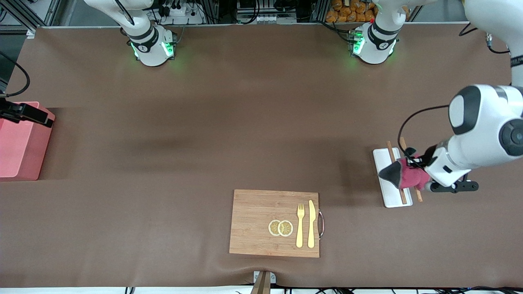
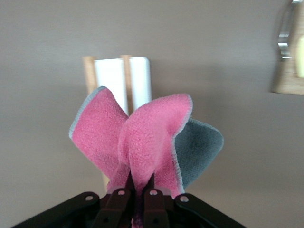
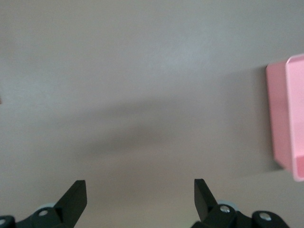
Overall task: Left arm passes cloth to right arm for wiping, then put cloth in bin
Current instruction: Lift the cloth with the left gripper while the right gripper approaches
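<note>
Holding the cloth (image 1: 410,176) pinched shut in the left tool (image 2: 137,190), we are at the start of the handover. The cloth hangs over the white tray (image 1: 386,188) with its chopsticks (image 1: 395,163), at the left arm's end of the surface (image 1: 245,122), roughly at three o'clock from the wooden board (image 1: 261,222). In the left wrist view the fabric fans out from the closed fingers (image 2: 118,202) in two red lobes with a grey flap showing its reverse.

The right tool (image 3: 140,197) waits with its jaws spread wide and empty over bare surface near the pink bin (image 1: 20,143), which sits at about nine o'clock in the front view.

To do this step well, we judge that the left arm (image 1: 482,134) should lift clear of the tray first, so the hanging lobes do not drag the chopsticks. Then we should carry the cloth toward the middle, above the board, and present a free lobe sideways, leaving the right tool plenty of fabric to bite. We should release only once the right tool has closed firmly. The fork (image 1: 300,224), knife (image 1: 311,223) and lemon slices (image 1: 280,228) on the board call for a careful wipe around them.
</note>
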Available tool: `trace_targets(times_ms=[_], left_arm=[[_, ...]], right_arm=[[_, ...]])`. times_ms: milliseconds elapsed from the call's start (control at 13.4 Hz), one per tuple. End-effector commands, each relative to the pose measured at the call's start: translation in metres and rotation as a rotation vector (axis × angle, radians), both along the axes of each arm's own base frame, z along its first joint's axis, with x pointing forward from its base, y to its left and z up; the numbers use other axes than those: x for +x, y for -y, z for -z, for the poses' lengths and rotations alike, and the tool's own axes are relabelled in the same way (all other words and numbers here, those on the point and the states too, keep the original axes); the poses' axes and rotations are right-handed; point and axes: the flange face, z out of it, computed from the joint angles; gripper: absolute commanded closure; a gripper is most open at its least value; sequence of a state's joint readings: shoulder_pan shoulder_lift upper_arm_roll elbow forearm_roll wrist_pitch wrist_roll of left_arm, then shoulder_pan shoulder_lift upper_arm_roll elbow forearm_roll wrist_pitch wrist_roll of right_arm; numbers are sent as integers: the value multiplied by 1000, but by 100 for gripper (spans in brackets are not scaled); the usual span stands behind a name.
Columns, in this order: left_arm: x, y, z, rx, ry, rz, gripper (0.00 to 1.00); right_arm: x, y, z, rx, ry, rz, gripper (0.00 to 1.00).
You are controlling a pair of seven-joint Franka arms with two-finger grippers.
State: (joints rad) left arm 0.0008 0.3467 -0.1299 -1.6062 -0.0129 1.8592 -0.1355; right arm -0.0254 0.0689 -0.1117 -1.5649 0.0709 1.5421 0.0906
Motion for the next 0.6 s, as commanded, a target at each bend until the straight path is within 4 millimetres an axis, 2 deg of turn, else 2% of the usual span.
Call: trace_targets(times_ms=[0, 374, 523], left_arm=[[-13, 53, -26, -82, 4, -14, 100], [-36, 208, -68, -236, -22, -197, 100], [-49, 271, -82, -275, -16, -267, 100]], right_arm=[[-5, -26, -1, 81, -73, 165, 0], [-5, -93, 6, 88, -172, 415, 0], [9, -107, 36, 177, -280, 541, 0]])
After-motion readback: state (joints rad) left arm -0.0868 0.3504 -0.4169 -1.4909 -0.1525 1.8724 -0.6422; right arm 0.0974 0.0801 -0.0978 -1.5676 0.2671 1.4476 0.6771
